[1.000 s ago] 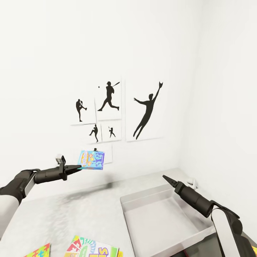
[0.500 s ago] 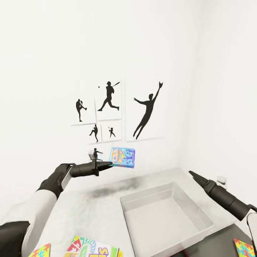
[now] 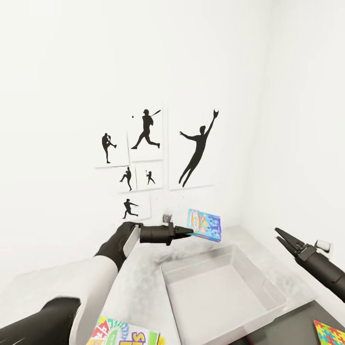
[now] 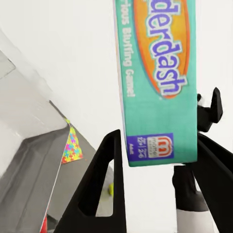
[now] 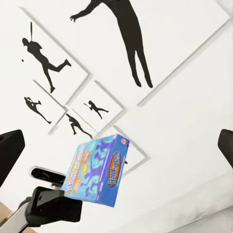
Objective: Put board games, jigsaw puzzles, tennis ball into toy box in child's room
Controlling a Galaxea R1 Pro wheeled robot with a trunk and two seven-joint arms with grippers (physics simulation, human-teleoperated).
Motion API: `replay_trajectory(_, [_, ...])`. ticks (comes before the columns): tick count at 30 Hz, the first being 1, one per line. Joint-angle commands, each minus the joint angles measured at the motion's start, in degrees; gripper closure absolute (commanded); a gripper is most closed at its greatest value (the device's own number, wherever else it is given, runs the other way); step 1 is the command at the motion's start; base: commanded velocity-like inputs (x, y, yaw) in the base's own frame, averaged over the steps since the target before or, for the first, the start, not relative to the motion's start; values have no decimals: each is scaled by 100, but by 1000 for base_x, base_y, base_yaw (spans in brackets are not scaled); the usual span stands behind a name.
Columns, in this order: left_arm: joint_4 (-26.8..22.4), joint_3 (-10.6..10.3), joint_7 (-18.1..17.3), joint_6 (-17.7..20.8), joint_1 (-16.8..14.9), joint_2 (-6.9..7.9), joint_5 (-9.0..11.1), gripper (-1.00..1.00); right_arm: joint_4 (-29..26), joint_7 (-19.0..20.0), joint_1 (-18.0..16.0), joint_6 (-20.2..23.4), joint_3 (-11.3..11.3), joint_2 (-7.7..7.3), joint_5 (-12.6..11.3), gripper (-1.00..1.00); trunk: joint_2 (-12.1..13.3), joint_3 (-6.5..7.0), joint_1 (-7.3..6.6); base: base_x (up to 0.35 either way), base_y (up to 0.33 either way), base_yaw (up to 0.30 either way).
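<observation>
Head view: the blue game (image 3: 204, 224) hangs in the air over the toy box's (image 3: 268, 287) far rim, clamped in the left gripper (image 3: 188, 233). Right gripper (image 3: 281, 235) hovers beside the box, jaws apart, empty. Skip-Bo (image 3: 125, 333) and a puzzle (image 3: 330, 332) lie on the table (image 3: 143, 282). Baseball silhouettes (image 3: 196, 148) cover the wall.

At the lower left of the head view, the left arm (image 3: 103, 268) shows a white shell segment between glossy black joints, narrowing to a black cylindrical wrist with a small pale block on top. The left gripper (image 3: 188, 233) ends in thin black pointed fingers. At the lower right, the right gripper (image 3: 282, 236) is equally black and tapered, with a small white block beside its wrist.
</observation>
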Motion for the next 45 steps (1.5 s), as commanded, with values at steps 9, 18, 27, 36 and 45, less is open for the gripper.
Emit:
replay_trajectory(9, [1252,20,1204,-1044,-7,-3,877,100,-1,25,-2,19,-55,2,25,-100,-5,-2,2,0,0,0])
replay_trajectory(18, [1949,16,1374,-1477,-7,-3,998,100,5,-8,-6,212,-29,2,36,-100,-5,-2,2,0,0,0])
replay_trajectory(27, [2117,16,1287,-1510,-4,-3,999,100,5,-2,-4,184,-28,47,34,-100,-5,-2,2,0,0,0])
replay_trajectory(36, [2124,9,711,-1523,1,-3,991,100,6,-9,-3,160,-21,81,36,-100,-5,-2,2,-26,0,0])
replay_trajectory(45, [2124,15,673,-1538,1,-3,991,100,8,11,-1,159,-12,90,32,-100,-5,-2,2,-15,0,0])
